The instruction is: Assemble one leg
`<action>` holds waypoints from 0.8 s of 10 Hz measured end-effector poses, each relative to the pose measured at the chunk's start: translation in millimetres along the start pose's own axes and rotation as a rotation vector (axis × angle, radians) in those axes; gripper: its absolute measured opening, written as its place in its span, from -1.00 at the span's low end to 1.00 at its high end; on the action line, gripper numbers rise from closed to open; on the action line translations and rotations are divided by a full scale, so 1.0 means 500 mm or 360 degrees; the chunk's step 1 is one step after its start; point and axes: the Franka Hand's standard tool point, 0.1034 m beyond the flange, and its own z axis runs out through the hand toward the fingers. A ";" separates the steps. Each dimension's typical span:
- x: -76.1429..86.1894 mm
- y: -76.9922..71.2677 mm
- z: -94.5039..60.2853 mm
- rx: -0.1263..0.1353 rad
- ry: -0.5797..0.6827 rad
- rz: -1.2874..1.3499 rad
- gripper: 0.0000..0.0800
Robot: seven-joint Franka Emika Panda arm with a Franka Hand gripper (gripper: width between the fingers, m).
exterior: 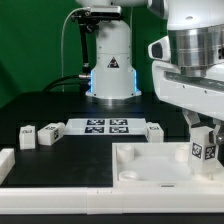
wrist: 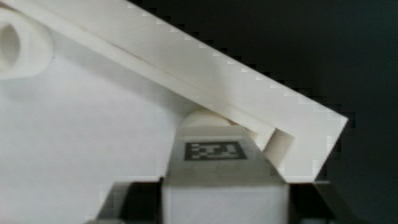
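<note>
My gripper (exterior: pixel 203 138) is at the exterior view's right, shut on a leg (exterior: pixel 203 148), a small white block with a black-and-white tag. It holds the leg upright over the large white square panel (exterior: pixel 150 163), near its right corner. In the wrist view the leg (wrist: pixel 221 150) sits between my two fingers, its tag facing the camera, right beside the panel's raised rim (wrist: pixel 214 75). I cannot tell whether the leg touches the panel.
Three loose legs lie on the black table: two at the exterior view's left (exterior: pixel 27 136) (exterior: pixel 51 129) and one by the marker board's right end (exterior: pixel 154 130). The marker board (exterior: pixel 106 126) lies in the middle. A white bracket (exterior: pixel 6 160) sits at the front left. The robot base (exterior: pixel 112 70) stands behind.
</note>
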 end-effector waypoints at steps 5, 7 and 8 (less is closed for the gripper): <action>-0.010 -0.003 0.000 0.0005 -0.0012 -0.0264 0.49; -0.008 -0.002 0.001 0.0005 -0.0009 -0.0795 0.60; -0.009 -0.003 0.002 -0.0001 0.0010 -0.1034 0.60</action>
